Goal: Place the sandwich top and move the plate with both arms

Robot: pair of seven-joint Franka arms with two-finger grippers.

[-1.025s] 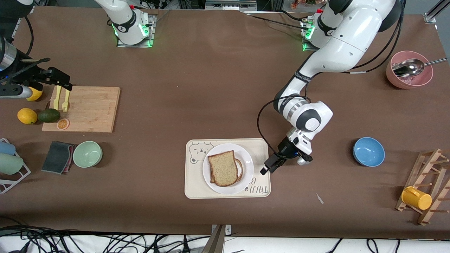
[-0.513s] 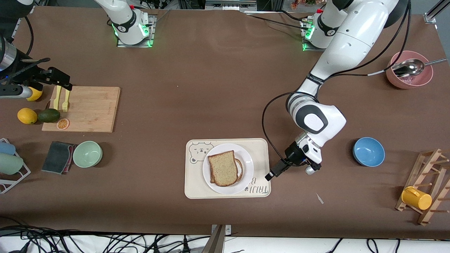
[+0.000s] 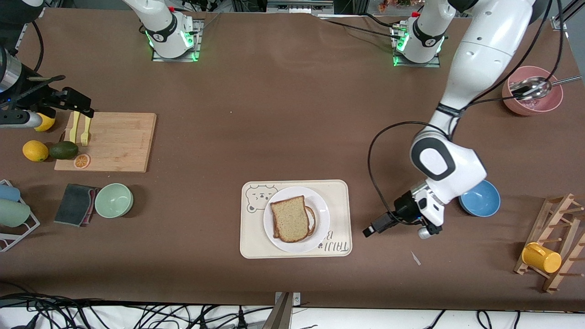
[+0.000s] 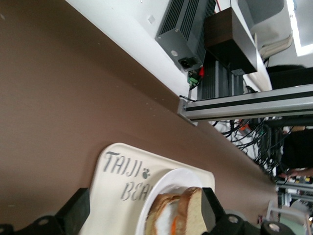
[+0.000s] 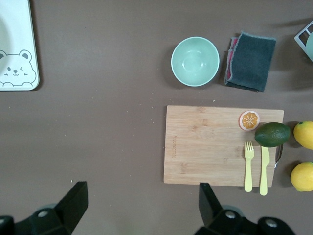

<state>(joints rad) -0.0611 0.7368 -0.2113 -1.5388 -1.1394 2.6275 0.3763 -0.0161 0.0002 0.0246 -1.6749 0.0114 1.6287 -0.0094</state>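
The sandwich top [image 3: 289,218], a speckled tan slice, lies on the egg slice on the white plate [image 3: 321,206], which sits on the cream bear tray [image 3: 340,194]. My left gripper [image 3: 368,230] is open and empty, low over bare table beside the tray, toward the left arm's end. Its wrist view looks between the fingers [image 4: 142,211] at the tray [image 4: 115,193], the plate [image 4: 168,183] and the sandwich top [image 4: 191,208] edge-on. My right gripper [image 3: 82,107] waits open, high over the cutting board's end; its wrist view [image 5: 142,208] shows only table between the fingers.
A blue bowl [image 3: 480,197] sits under the left arm's wrist. A pink bowl with a spoon [image 3: 532,91] and a wooden rack with a yellow cup [image 3: 541,257] are at that end. Cutting board [image 3: 114,141], green bowl [image 3: 114,200], grey cloth [image 3: 75,204] and fruit lie at the right arm's end.
My left gripper has drawn back from the tray's edge toward the left arm's end of the table, and its forearm now covers part of the blue bowl. The right arm has not moved.
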